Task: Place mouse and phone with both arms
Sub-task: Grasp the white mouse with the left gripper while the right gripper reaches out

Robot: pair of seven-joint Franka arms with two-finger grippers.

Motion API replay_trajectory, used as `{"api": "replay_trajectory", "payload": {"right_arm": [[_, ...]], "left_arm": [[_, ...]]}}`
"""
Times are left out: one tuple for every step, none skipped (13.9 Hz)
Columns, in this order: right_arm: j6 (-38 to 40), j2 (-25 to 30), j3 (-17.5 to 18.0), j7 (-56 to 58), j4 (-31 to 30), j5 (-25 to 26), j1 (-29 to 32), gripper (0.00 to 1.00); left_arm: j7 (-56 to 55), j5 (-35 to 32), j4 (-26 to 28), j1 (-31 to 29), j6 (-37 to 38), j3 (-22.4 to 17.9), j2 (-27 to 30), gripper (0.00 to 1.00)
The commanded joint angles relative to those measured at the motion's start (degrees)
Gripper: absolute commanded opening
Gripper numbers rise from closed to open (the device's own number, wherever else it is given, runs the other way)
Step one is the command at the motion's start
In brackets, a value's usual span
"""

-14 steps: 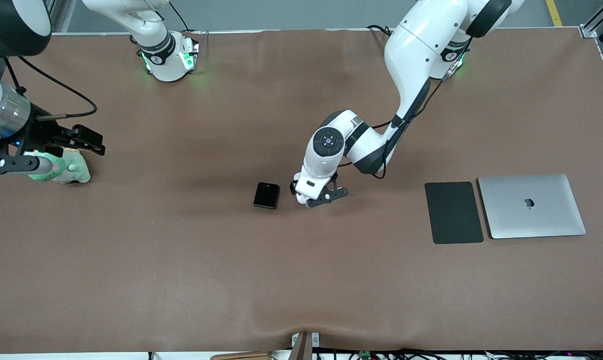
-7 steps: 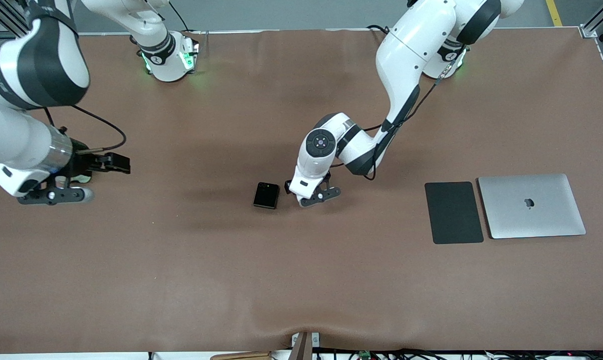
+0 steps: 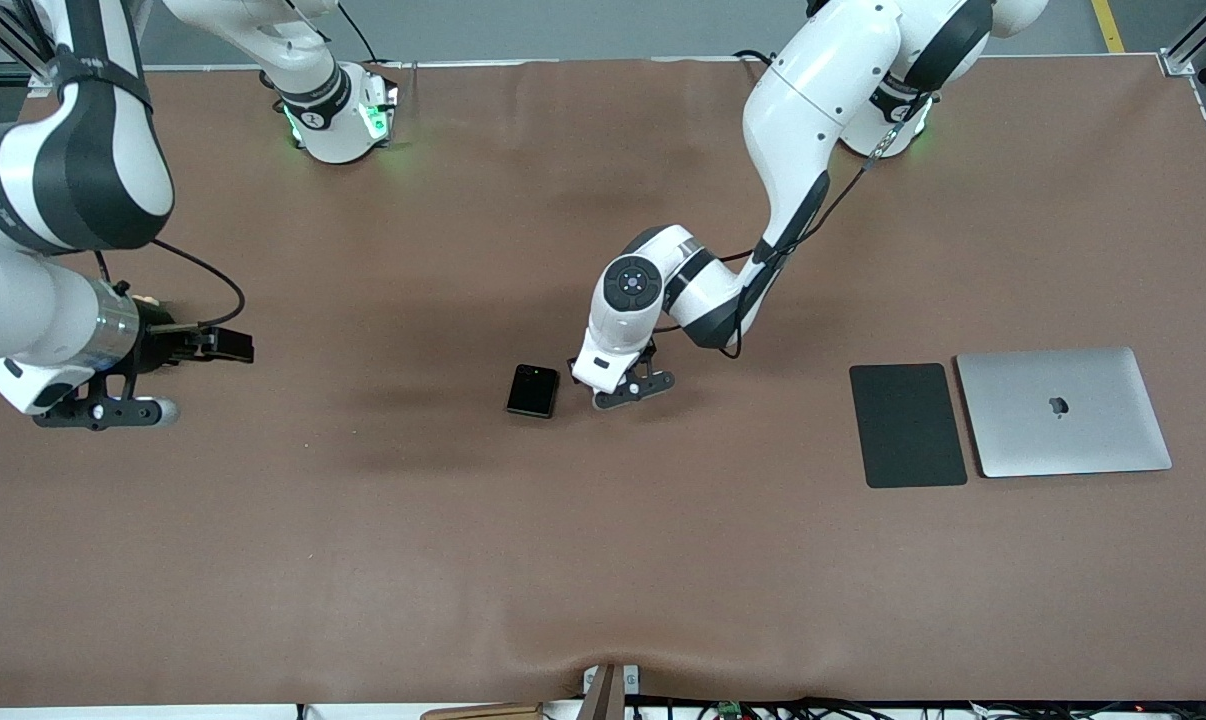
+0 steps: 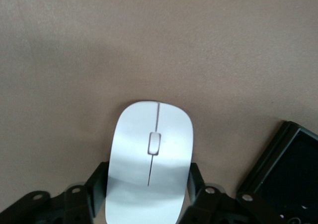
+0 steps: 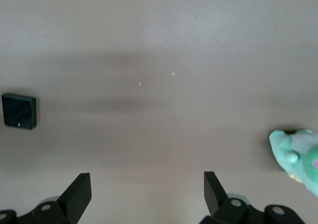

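Hidden parts: the mouse [image 4: 149, 162] cannot be seen from the front, the left arm's wrist covering it; the left wrist view cuts off its rear end and most of the phone [image 3: 533, 390].
Mouse: lies between the fingers [image 4: 97, 186] of the left gripper [image 3: 618, 385], one finger at each flank; whether they press it cannot be told.
Phone: flat on the table [image 3: 603, 560], just beside the left gripper, toward the right arm's end.
Right gripper [image 3: 98, 405]: jaws spread wide, empty, over bare table near a green soft toy [image 5: 298, 157].
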State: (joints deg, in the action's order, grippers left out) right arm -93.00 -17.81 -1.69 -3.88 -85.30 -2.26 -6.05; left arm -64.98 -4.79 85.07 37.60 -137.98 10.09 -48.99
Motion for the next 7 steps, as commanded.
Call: {"api": "replay_trajectory", "payload": {"right_arm": [[-2.5,-3.3,0.5,-2.8,0.6,-0.6,-1.0,1.0],[-3.1,-4.2,0.6,-4.8,0.6,-0.7,-2.0,1.0],[-4.6,-5.1,0.6,-7.2,0.6,-0.8,-3.9,1.0],[-6.0,-5.9,0.6,-10.3,0.5,-0.8,-5.6,1.0],[-7.7,-7.0,0.6,-12.7,0.6,-0.8,-7.4,1.0],[-9.9,-8.4,0.6,-14.1,0.6,-1.0,-8.9,1.0],[-12.2,-9.4,0.6,-15.4,0.6,-1.1,-9.9,1.0]], "left_arm": [[-1.6,-4.8,-1.3,0.3,-0.9,-0.9,-0.3,0.46],[-1.5,-5.2,-1.2,0.0,-0.6,-0.9,0.4,0.45],[-0.7,-5.3,-1.1,-0.6,-0.2,-0.9,0.7,0.45],[1.2,-5.3,-0.8,-1.8,0.1,-0.9,1.8,0.45],[2.7,-5.3,-0.5,-3.1,1.2,-0.9,3.0,0.45],[4.0,-5.3,-0.6,-3.7,2.8,-0.9,4.2,0.45],[5.6,-5.3,-0.4,-5.2,4.1,-0.8,5.6,0.45]]}}
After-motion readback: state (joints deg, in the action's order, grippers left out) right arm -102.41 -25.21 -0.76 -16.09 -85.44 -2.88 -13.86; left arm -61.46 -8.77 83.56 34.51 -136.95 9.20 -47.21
